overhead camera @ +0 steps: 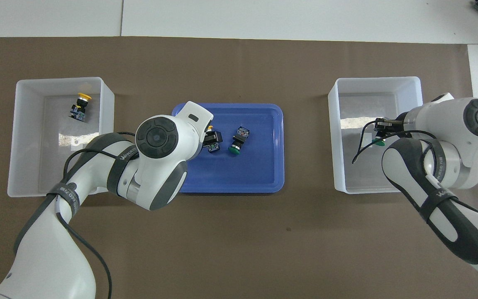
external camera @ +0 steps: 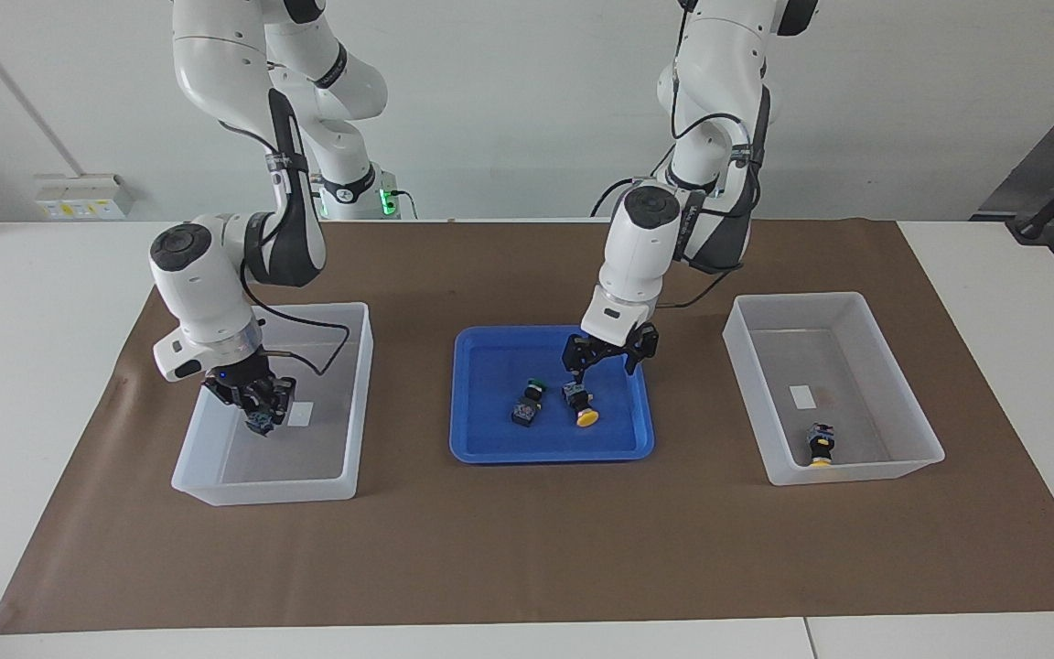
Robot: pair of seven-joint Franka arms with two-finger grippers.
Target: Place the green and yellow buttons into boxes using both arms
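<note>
The brown mat (external camera: 527, 549) is covering most of the table, and on it the two boxes are sitting at either end with the blue tray (external camera: 481, 439) between them; that layout is letting each arm serve its own box from a shared supply. The right arm (external camera: 216, 275) is reaching into the box at its end (external camera: 358, 403), its right gripper (external camera: 260, 414) hanging low inside and closed on a green button (overhead camera: 378, 143), seemingly about to let it go there. The left arm (external camera: 646, 247) is leaning over the tray; its left gripper (external camera: 602, 359) is spread wide just above a yellow button (external camera: 580, 405), gripping nothing, probably lining up to pick it. A second green button (external camera: 528, 401) is lying just beside it in the tray, close enough to be nudged. The box at the left arm's end (external camera: 893, 366) is already holding a yellow button (external camera: 821, 446) near its wall farther from the robots; a white sticker (external camera: 803, 396) is showing on its floor.
</note>
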